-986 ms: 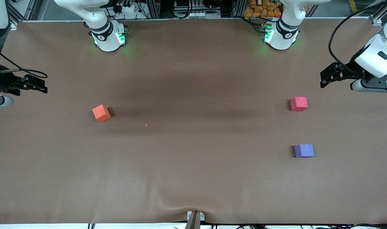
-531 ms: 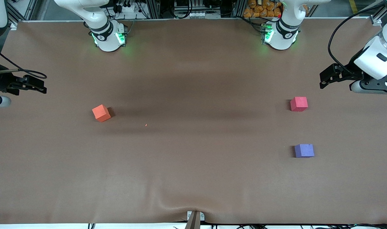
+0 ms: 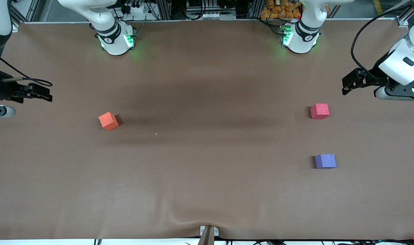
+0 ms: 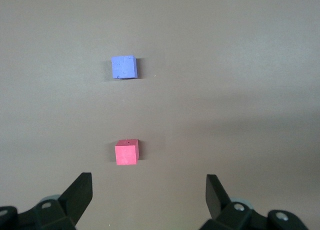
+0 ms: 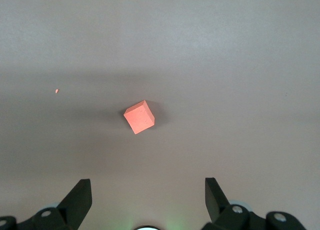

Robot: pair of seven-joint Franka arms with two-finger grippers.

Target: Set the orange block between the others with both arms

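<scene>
The orange block (image 3: 108, 121) lies on the brown table cover toward the right arm's end, turned at a slant (image 5: 139, 117). Toward the left arm's end sit the others: a pinkish-red cube (image 3: 319, 111) and, nearer the front camera, a purple-blue cube (image 3: 325, 161), with a gap between them. My right gripper (image 3: 49, 95) (image 5: 148, 190) hangs open and empty over the table's edge at its own end, apart from the orange block. My left gripper (image 3: 345, 86) hangs open and empty over its end, apart from the red cube (image 4: 126, 153) and the purple cube (image 4: 124, 67).
A tiny orange crumb (image 3: 156, 133) lies on the cover beside the orange block. The cover wrinkles at the front edge by a clamp (image 3: 209, 232). The arm bases (image 3: 116, 41) (image 3: 300, 39) stand at the back edge.
The right gripper has barely moved. The left arm's wrist held still. The three cubes have not moved.
</scene>
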